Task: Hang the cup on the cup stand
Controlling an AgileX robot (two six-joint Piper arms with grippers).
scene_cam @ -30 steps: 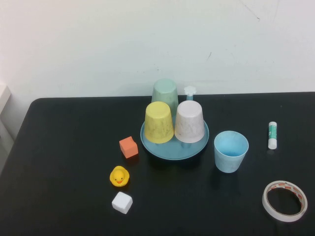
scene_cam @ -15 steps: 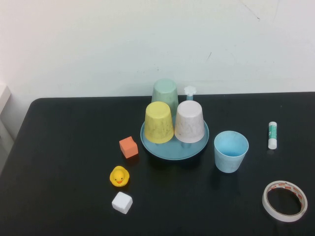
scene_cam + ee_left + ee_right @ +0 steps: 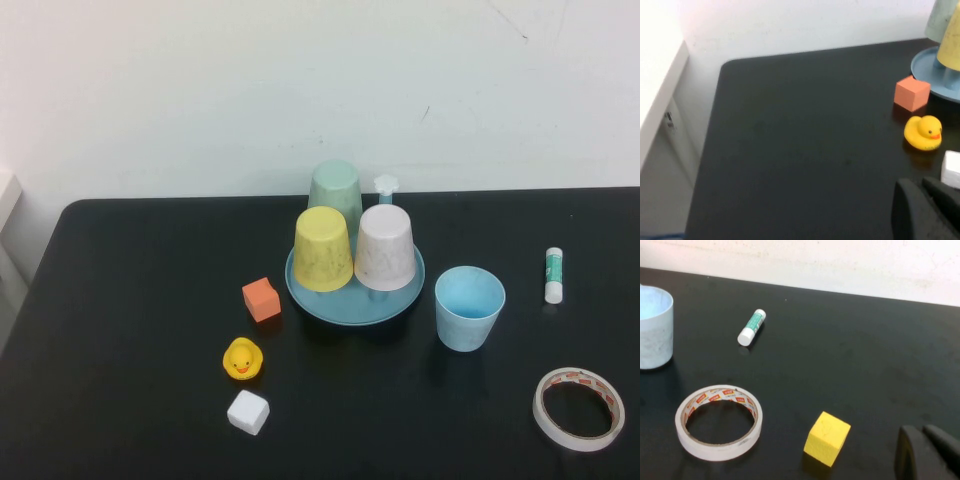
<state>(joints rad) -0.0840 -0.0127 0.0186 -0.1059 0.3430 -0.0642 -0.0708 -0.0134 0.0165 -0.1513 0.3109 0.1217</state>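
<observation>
The cup stands upright on the black table, just right of the cup stand, which carries three inverted cups. The left gripper, fingers together and empty, hovers near the yellow duck; the right gripper, likewise closed on nothing, hangs beside a yellow cube.

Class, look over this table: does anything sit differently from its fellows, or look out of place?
Only the blue cup: it stands mouth up on the table, right of the stand, while three cups sit upturned on pegs. One peg is bare. Both grippers are shut, off to the sides.
</observation>
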